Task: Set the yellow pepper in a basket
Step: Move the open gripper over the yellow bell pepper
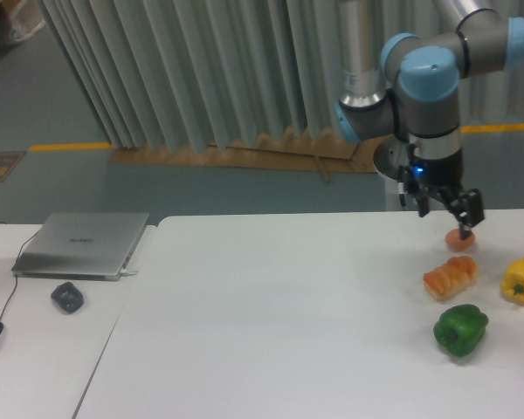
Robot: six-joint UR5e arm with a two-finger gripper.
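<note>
The yellow pepper (pixel 522 280) lies on the white table near the right edge of the view, glossy and lobed. My gripper (pixel 449 216) hangs high above the table to the pepper's upper left, well apart from it. Its dark fingers point down and nothing shows between them; whether they are open or shut is unclear at this angle. No basket is in view.
An orange ridged bread-like lump (pixel 450 277) lies left of the yellow pepper, and a dark green bell pepper (pixel 460 329) sits in front of it. A closed laptop (pixel 81 243), a dark mouse-like lump (pixel 67 297) and a cable lie on the left table.
</note>
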